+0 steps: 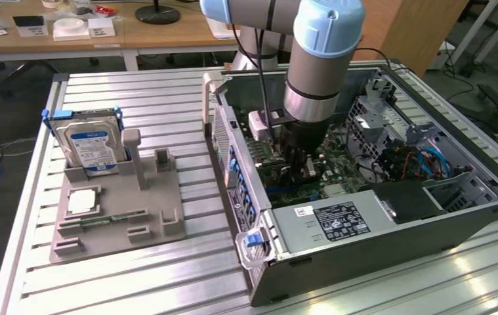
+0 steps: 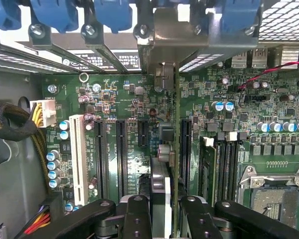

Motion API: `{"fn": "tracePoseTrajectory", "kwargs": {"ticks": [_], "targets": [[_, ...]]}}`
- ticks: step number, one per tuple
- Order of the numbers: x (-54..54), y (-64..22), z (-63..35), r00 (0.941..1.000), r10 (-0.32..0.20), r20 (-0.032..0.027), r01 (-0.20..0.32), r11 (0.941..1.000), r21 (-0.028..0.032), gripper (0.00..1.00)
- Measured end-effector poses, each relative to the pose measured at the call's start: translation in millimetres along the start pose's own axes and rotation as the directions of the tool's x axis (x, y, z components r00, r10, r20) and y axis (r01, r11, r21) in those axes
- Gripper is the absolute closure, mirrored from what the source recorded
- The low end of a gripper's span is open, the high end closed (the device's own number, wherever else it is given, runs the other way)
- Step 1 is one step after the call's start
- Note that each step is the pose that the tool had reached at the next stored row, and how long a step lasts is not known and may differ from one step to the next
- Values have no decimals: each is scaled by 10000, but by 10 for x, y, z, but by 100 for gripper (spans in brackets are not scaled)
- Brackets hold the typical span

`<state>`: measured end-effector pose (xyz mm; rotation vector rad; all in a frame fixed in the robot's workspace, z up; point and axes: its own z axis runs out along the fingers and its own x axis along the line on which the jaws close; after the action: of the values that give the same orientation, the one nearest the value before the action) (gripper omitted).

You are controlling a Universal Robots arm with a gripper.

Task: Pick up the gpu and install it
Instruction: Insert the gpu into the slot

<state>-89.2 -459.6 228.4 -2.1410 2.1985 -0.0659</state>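
Black gripper fingers (image 2: pixel 139 219) fill the lower edge of the wrist view, set narrow and clamped on either side of the gpu (image 2: pixel 175 164), a thin card seen edge-on that runs from between the fingers up the middle of the frame to its metal bracket (image 2: pixel 172 45) at the case's rear wall. The gripper (image 2: pixel 162 219) holds the card upright over the green motherboard (image 2: pixel 124 99), close beside the dark expansion slots (image 2: pixel 120 154); whether its edge connector has entered a slot cannot be told.

In the exterior view the gripper (image 1: pixel 303 161) reaches down into the open computer case (image 1: pixel 380 249), right of centre, with the hard drive (image 1: pixel 91 147) and the small square chip (image 1: pixel 83 202) resting on the grey holder (image 1: pixel 157 226) at centre left.

The risk, as I judge it, is misalignment: if the card sits slightly off its slot or tilted, pressing down could bend it or scrape nearby capacitors (image 2: pixel 53 169). The bracket could also catch on the blue retaining clips (image 2: pixel 114 12) along the top of the frame.
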Motion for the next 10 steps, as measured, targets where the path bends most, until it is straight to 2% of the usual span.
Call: {"fn": "tracePoseTrajectory", "kwargs": {"ticks": [10], "targets": [[-3, 10, 16, 10000, 1, 3, -1, 10000, -1, 72]]}}
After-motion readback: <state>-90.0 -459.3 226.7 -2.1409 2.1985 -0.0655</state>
